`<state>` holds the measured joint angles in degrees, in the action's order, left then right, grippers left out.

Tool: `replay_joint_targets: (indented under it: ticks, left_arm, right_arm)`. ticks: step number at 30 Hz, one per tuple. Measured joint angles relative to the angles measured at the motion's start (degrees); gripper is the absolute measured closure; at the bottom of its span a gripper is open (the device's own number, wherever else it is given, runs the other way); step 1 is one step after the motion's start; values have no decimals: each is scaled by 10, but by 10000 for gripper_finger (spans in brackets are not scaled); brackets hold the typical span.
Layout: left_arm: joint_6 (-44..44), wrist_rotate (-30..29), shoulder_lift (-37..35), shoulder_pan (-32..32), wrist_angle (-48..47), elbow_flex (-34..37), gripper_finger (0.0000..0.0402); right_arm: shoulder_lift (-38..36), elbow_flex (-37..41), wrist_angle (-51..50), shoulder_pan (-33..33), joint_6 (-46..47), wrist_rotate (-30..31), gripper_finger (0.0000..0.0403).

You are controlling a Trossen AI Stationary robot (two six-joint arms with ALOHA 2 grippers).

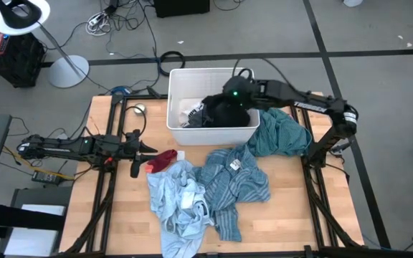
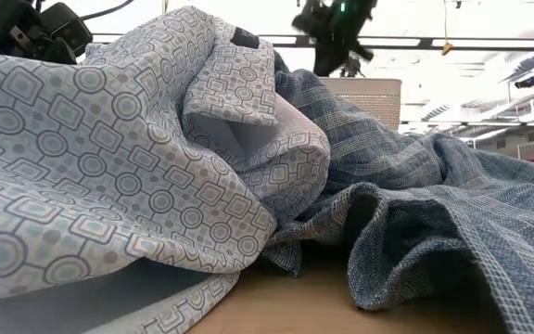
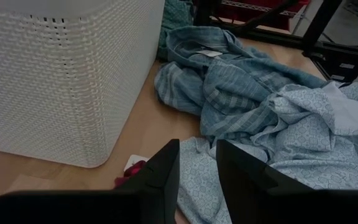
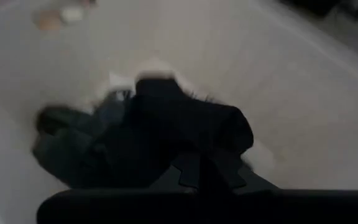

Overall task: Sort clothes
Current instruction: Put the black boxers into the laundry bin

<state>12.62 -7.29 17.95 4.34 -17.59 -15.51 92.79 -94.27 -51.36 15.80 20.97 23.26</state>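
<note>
My right gripper (image 1: 229,94) is over the white bin (image 1: 175,122), shut on a black garment (image 1: 224,112); it also shows in the low view (image 2: 330,20). White and dark clothes (image 1: 192,115) lie in the bin. My left gripper (image 1: 139,160) is well above the table's left part, slightly open and empty, next to a small red garment (image 1: 165,159), which also shows in the left wrist view (image 3: 132,169). A light blue patterned shirt (image 1: 181,204), a blue striped shirt (image 1: 235,183) and a teal garment (image 1: 282,132) lie on the table. My right gripper pinches a bunched part of the black garment (image 4: 194,146) between its two fingers, coming from above. The garment hangs below the fingers (image 2: 326,54) over the bin; whether its lower end touches the clothes inside, I cannot tell.
The bin stands at the table's far edge, middle. The clothes pile covers the table's middle and near part and fills the low view (image 2: 156,139). Bare wood (image 1: 117,215) shows at the near left and near right (image 1: 300,208).
</note>
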Motion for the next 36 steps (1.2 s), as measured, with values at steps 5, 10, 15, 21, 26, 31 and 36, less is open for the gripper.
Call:
replay_joint_targets:
  ticks: [5,10,15,21,26,31,36]
  left_arm:
    - [0,0,0,0,-1,0,291]
    - [0,0,0,0,-1,0,291]
    - [0,0,0,0,-2,0,291]
    - [0,0,0,0,-3,0,291]
    - [0,0,0,0,-3,0,291]
    - [0,0,0,0,-4,0,291]
    - [0,0,0,0,-3,0,291]
  right_arm:
    - [0,104,107,25,31,-52,400]
    - [0,172,181,52,56,-82,400]
    - [-1,204,187,61,60,-88,400]
    - [-1,219,182,63,46,-106,376]
    - [-1,219,183,63,45,-110,324]
    - [-1,203,185,63,44,-115,263]
    - [-1,151,170,63,21,-127,223]
